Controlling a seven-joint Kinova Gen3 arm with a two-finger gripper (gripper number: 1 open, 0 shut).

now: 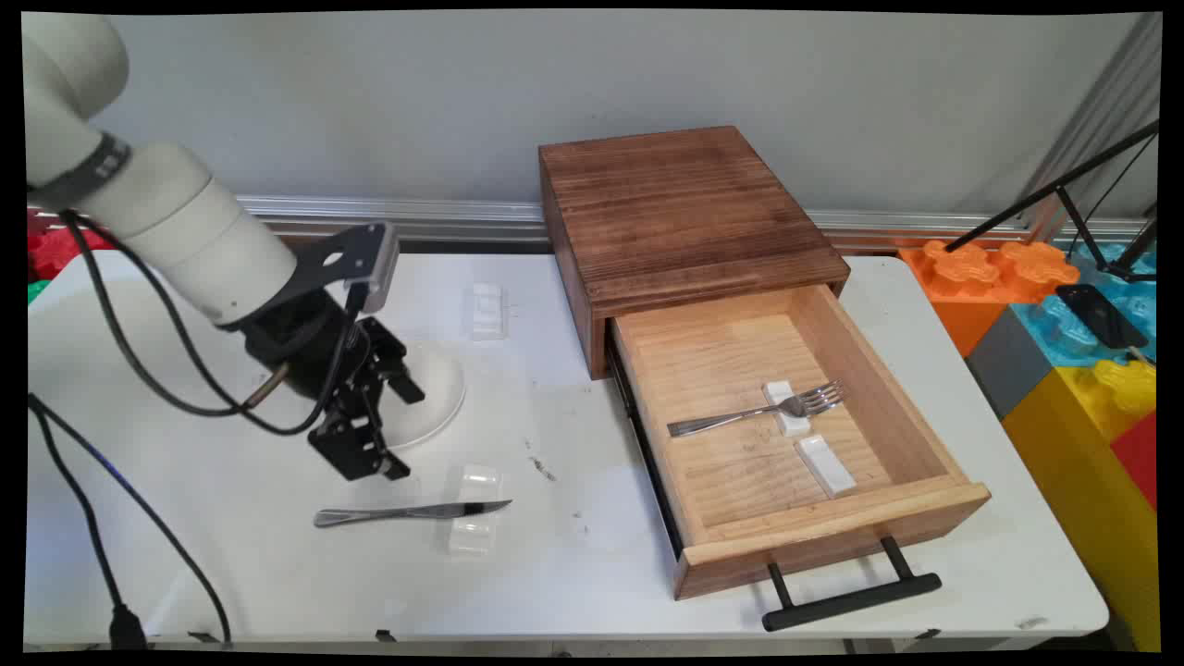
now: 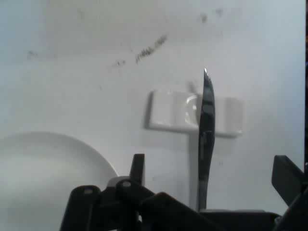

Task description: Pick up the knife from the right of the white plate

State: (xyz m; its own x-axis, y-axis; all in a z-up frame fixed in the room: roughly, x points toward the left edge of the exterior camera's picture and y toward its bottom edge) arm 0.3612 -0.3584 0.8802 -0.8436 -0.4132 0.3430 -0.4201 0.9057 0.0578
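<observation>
Holding nothing: open drawer (image 1: pixel 925 516)

Knife (image 2: pixel 207 144) handle hidden behind gripper linkage, seemingly.

The scene is lit evenly and brightly from above — no hard shadows are cast. A soft, pale shadow is thrown beneath the arm onto the worktop (image 1: pixel 573 546), and a darker one lies inside the open drawer (image 1: pixel 740 407) along its near wall. Mild glare is seen on the worktop's white surface. In the hand view a bright sheen is carried along the knife (image 2: pixel 206 139) blade, and the picture is rendered slightly soft — the near linkage most of all.
</observation>
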